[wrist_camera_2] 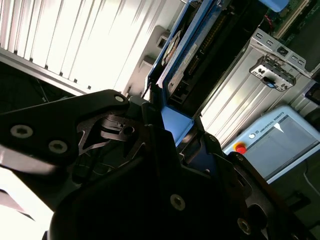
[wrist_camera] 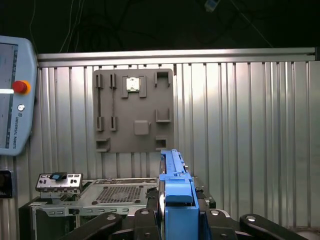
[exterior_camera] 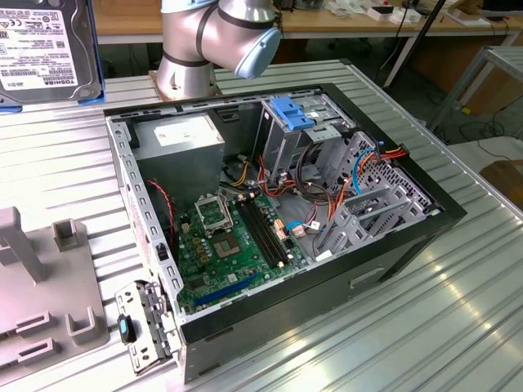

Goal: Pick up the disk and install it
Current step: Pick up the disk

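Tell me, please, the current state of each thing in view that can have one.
disk: held in the air, not installed in the case.
tool: shut on the disk's blue rail.
computer case: lying on its side, open, board and cables exposed.
grey fixture: flat on the table, most slots empty.
metal bracket: attached to the case's edge at its corner.
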`<state>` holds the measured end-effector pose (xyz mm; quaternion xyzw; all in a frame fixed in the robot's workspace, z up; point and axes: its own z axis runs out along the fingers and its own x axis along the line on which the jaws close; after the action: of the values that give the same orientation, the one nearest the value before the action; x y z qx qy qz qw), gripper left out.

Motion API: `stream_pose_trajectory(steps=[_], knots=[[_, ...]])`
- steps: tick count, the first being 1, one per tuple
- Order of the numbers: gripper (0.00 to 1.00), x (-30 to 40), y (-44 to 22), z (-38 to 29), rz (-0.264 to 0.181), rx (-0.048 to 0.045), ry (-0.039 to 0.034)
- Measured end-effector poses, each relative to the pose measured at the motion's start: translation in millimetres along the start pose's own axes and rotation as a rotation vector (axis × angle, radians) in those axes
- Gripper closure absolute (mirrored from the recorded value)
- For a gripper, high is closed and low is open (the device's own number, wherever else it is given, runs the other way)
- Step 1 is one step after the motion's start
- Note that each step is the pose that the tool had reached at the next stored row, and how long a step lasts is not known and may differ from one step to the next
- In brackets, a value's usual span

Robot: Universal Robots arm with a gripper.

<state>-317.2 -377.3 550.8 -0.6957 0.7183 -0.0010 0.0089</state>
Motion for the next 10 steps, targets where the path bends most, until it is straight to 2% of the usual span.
stream_pose_trajectory(steps=[10], knots=[[0.63, -0.5, -15.1, 0.2, 0.000, -0.0001, 0.0000]])
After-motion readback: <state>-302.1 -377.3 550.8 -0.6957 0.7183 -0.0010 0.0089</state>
